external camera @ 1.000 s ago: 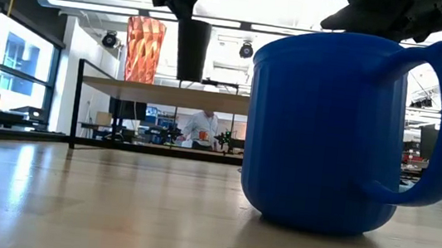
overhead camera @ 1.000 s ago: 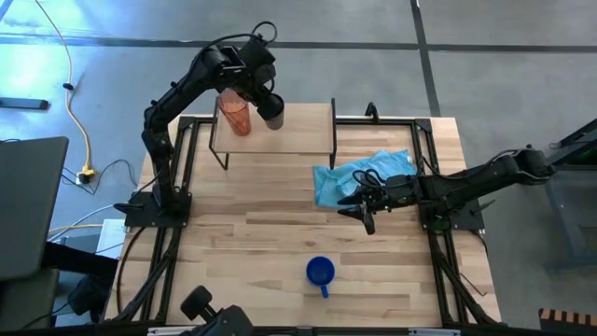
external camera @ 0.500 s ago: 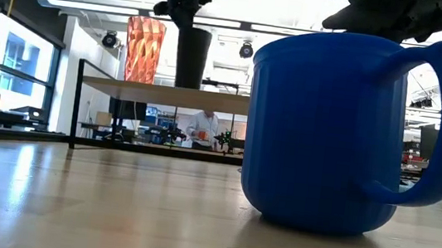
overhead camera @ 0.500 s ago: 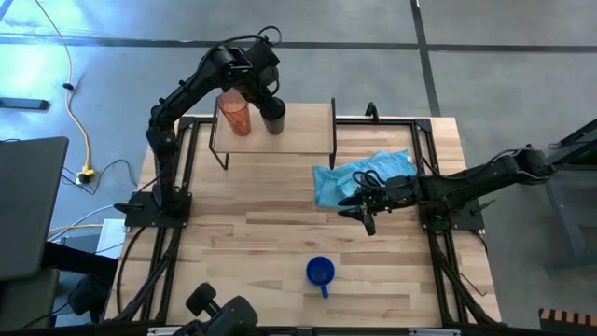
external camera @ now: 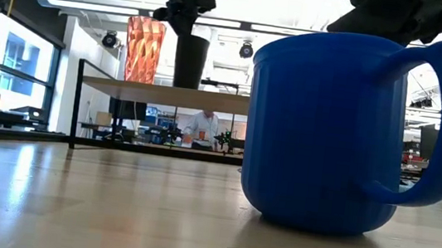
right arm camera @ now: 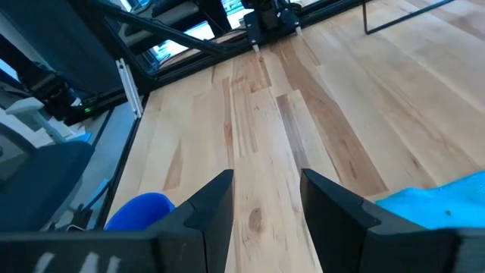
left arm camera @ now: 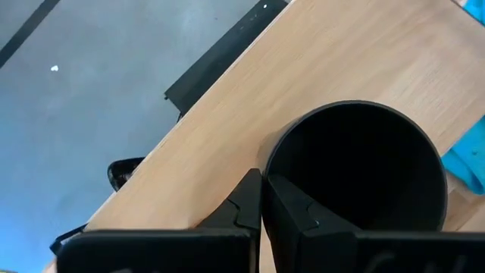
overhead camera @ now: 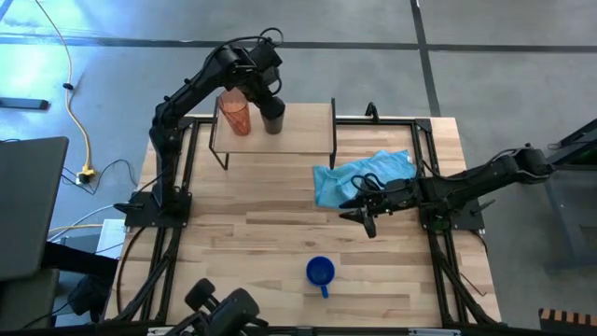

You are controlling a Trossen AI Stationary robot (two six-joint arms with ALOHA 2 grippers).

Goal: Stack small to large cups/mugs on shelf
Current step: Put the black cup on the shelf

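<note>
Sitting on the shelf [overhead camera: 298, 131] right now: the black cup [overhead camera: 272, 122], standing upright just beside the orange-red tumbler [overhead camera: 236, 114], the two close but not quite touching from what the low view gives. The left gripper [overhead camera: 264, 101] is directly above the cup and its fingers [left arm camera: 250, 205] are pinched fully together on the cup's rim, wall caught between them, so that's a real grip, not a hover. From the left wrist view you look straight down into the dark mouth of the cup, with the pale shelf board around it.

The blue mug [overhead camera: 320, 273] is way off on its own at the near part of the butcher-block table [overhead camera: 242, 252], handle pointing toward the near edge, well apart from the shelf.

The right gripper [overhead camera: 366, 207] hangs well above the table next to the light-blue cloth [overhead camera: 359, 175], jaws held moderately apart with nothing between them, just bare wood showing through the gap.

Compared with a second ago, the cup has come down: it was hanging clear above the shelf then, and its base now meets the board. The left arm shifted slightly away from the tumbler too. Right arm hasn't budged.
</note>
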